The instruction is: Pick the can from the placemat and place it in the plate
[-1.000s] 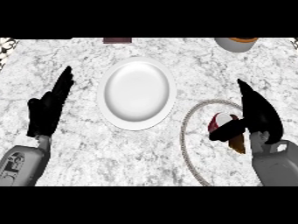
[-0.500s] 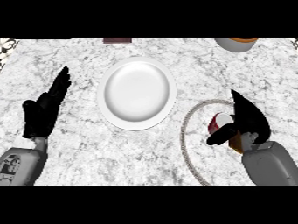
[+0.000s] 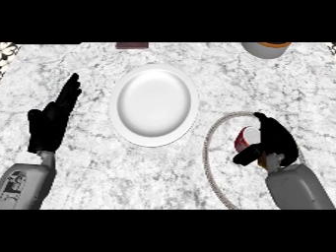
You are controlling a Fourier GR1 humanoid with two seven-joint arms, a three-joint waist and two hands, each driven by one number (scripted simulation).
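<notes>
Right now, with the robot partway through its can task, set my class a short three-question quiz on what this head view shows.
1. True or false: the can already sits on the plate.
2. Which hand is curled around the can? A) the left hand B) the right hand
3. Fill in: the can is within the rope-like edge of the ______.

Key:
1. False; the plate holds nothing and the can is to its right.
2. B; the left hand rests open, fingers up, at the view's left.
3. placemat
</notes>
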